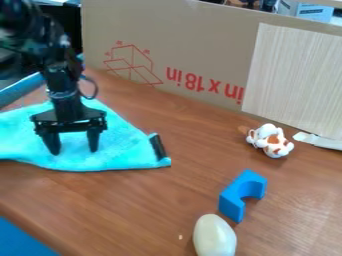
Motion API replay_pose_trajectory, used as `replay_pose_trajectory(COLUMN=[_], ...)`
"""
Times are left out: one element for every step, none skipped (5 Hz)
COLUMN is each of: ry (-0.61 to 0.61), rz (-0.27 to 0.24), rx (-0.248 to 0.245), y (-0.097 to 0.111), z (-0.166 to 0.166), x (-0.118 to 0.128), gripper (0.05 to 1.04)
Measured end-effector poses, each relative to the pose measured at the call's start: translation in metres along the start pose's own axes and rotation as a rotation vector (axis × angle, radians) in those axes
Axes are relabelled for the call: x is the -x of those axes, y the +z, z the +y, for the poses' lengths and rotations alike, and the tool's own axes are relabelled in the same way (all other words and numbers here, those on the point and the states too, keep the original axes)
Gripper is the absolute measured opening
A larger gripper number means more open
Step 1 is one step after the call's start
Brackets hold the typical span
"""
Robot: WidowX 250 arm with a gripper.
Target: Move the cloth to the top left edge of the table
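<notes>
The gripper (75, 146) hangs at the left over the cloth, its two fingers pointing down and set apart, with blue cloth visible between them. The bright blue cloth (120, 150) lies spread on the left part of the wooden table (153, 200), running out past the left edge of the view. A black strip shows at the cloth's right corner. Whether the fingertips touch the cloth, I cannot tell.
To the right lie a white and brown toy (270, 141), a blue arch block (242, 194) and a white egg-shaped object (214, 236). A cardboard panel (200, 55) stands along the back, with a pale board (294, 80) against it at the right.
</notes>
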State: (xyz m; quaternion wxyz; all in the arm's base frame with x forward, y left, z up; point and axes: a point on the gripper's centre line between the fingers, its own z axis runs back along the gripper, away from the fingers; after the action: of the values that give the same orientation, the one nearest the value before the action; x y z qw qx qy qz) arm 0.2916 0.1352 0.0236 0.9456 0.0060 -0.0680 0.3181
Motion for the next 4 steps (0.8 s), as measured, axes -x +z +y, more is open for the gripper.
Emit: replay_pose_trajectory(ry=[0.012,0.024,0.060,0.091], rz=[0.008,-0.003,-0.010,-0.030], rx=[0.033,0.059,0.077,0.083], y=[0.003,0.009,0.014,0.013], z=[-0.029,-0.053,-0.067,-0.074], x=[0.000,-0.007,-0.021,-0.040], gripper=[0.999,0.999,0.999,0.999])
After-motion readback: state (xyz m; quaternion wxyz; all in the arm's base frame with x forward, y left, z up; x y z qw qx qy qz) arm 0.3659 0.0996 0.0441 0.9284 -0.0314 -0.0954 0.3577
